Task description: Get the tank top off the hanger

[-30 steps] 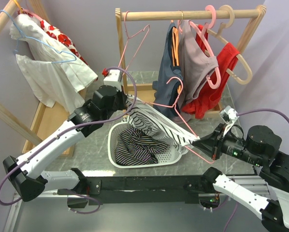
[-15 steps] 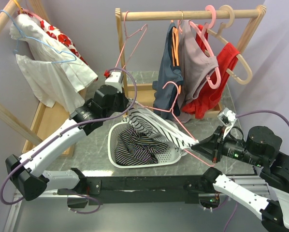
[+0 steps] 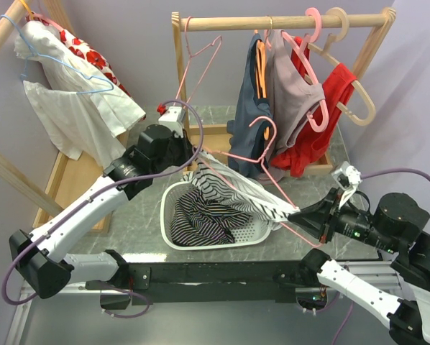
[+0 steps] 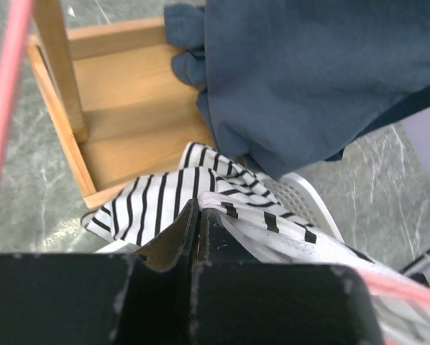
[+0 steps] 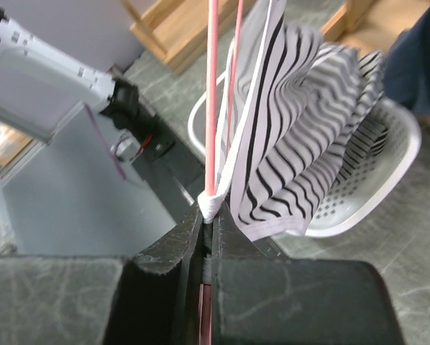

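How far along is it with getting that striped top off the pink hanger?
Done: the pink hanger is off the rail, over the white basket. In hand: the left pincer pinches the striped tank top, and the right pincer clamps the hanger's corner with a strap. Left: that strap sits on the hanger, so the top isn't free.

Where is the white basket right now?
In the top view the white basket sits near the table's front centre, below the striped tank top on the pink hanger.

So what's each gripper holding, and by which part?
Left gripper pinches the striped tank top by its edge; right gripper clamps the pink hanger at its end, with the top's white strap.
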You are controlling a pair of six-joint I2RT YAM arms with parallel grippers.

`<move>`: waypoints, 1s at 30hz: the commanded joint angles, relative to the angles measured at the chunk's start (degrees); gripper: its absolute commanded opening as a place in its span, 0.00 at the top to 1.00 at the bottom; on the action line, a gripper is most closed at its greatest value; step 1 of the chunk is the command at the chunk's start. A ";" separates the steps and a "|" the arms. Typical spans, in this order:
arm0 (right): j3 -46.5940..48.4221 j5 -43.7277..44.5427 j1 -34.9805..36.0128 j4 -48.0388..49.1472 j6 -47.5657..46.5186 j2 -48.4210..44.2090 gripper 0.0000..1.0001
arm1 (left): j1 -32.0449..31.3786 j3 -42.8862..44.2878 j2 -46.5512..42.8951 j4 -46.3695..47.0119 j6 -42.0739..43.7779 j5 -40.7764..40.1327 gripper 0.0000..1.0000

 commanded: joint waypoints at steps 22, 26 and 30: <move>-5.85 14.97 0.27 18.28 -2.12 7.06 1.00 | -7.60 -12.01 -11.55 -9.32 -2.37 10.83 0.75; -6.03 14.00 0.36 19.70 -2.21 7.93 1.00 | -8.04 -11.58 -13.31 -8.87 -2.28 8.02 0.30; -5.94 13.74 0.27 19.61 -2.47 8.73 1.00 | -8.13 -7.55 -14.45 -7.99 -0.88 4.33 0.18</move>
